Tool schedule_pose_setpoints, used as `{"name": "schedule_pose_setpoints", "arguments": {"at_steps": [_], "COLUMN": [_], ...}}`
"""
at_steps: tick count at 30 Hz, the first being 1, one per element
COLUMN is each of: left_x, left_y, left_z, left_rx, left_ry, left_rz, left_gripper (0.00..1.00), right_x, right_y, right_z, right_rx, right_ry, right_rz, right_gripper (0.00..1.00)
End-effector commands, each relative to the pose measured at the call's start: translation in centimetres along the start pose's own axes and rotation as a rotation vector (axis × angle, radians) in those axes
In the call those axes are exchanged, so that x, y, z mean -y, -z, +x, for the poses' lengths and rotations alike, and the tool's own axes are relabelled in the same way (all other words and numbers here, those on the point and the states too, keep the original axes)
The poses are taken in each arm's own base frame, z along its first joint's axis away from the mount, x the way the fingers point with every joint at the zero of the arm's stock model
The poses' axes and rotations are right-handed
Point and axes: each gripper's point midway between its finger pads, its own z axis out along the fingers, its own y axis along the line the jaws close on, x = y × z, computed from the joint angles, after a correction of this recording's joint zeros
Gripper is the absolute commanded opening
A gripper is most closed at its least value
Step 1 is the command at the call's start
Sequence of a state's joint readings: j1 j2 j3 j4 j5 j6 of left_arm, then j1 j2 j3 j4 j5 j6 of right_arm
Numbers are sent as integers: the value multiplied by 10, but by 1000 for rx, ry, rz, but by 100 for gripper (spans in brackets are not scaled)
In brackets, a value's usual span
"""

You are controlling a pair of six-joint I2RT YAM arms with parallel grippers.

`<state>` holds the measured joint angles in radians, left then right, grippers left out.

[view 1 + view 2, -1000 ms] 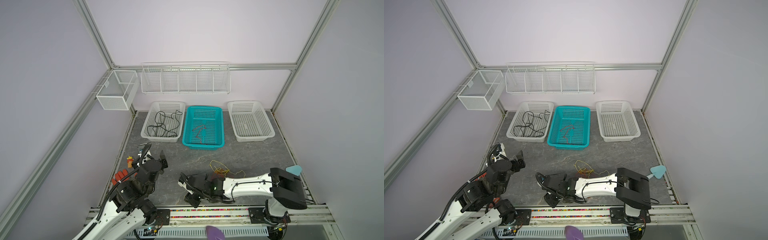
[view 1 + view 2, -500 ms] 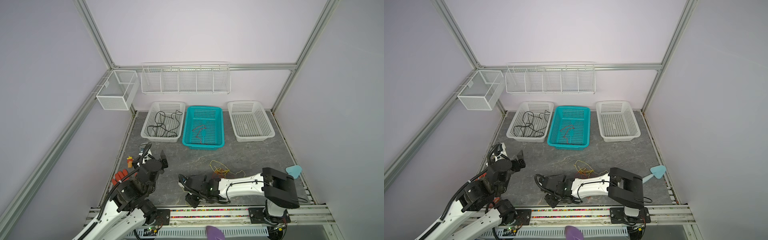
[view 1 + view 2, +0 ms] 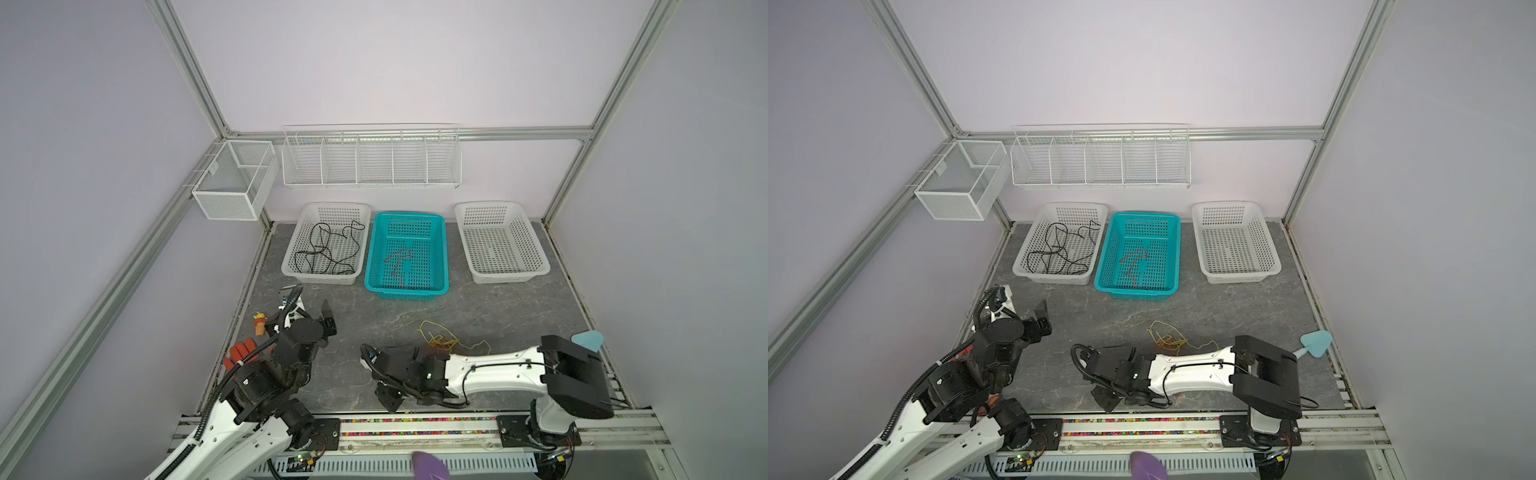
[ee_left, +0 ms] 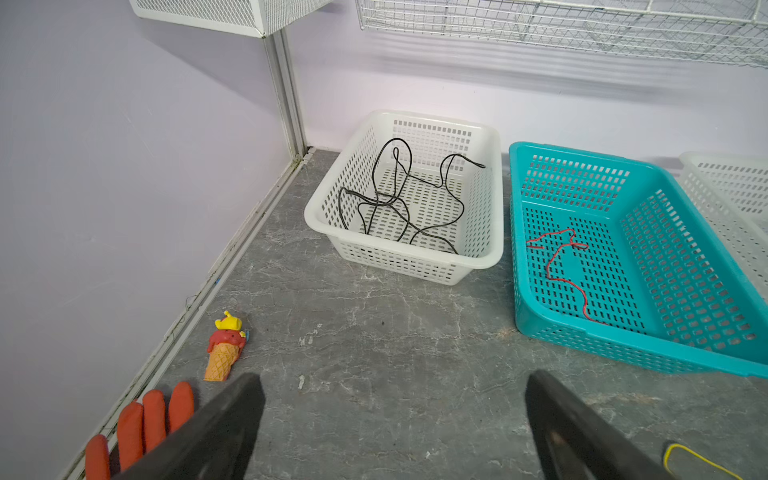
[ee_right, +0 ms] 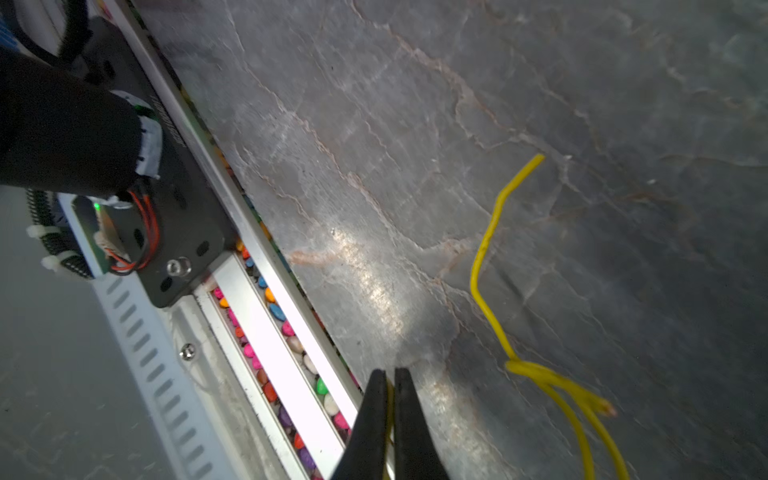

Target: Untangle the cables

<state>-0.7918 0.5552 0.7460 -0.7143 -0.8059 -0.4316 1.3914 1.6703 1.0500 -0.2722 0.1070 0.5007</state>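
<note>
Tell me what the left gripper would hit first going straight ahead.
Likely the near wall of the white basket holding the black cable; the left gripper faces it across the tabletop, depth unclear.

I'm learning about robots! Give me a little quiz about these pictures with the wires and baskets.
1. True or false: the red cable lies in the teal basket.
2. What does the right claw pinch? A) red cable B) yellow cable C) nothing
3. Fill in: the left claw is ____.
Key: 1 true; 2 B; 3 open.
</note>
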Motion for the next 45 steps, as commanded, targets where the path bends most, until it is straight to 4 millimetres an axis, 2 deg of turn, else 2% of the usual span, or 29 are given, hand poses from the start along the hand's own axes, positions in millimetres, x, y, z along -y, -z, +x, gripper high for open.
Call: {"name": "schedule_pose_setpoints", "arguments": {"at_steps": [1, 5, 8, 16, 22, 27, 33, 37, 39, 40, 45], "left_x": [0, 2, 3, 4, 4, 6, 7, 8, 9, 9, 9], "left_y": [-2, -3, -4, -4, -3, -3, -3, -2, -2, -2, -1], "left_z": [5, 6, 8, 7, 8, 8, 9, 9, 9, 9, 8], "left_rx": [-11, -17, -23, -21, -20, -24, -24, -23, -23, -21, -16], "left_ry": [-25, -35, -42, -48, -51, -54, -54, -51, -51, -48, -44], "left_rz": [-1, 2, 9, 15, 19, 31, 39, 49, 55, 55, 62], "left_gripper": [99, 99, 99, 99, 99, 99, 99, 99, 99, 99, 99], "right_x": [7, 33, 63, 144, 205, 259, 332, 386, 405, 424, 463], "right_y": [38, 75, 105, 203, 246, 267, 276, 269, 261, 263, 244], "right_z": [-30, -49, -61, -95, -107, -115, -122, -121, -124, -119, -122], "right_rx": [104, 181, 237, 464, 578, 637, 688, 666, 647, 647, 630], "right_ry": [18, -23, -60, -228, -402, -571, -757, -895, -931, -977, -1062], "right_rz": [43, 70, 114, 241, 329, 388, 424, 412, 397, 410, 377], "right_gripper": [7, 7, 7, 6, 6, 6, 9, 10, 10, 10, 14]}}
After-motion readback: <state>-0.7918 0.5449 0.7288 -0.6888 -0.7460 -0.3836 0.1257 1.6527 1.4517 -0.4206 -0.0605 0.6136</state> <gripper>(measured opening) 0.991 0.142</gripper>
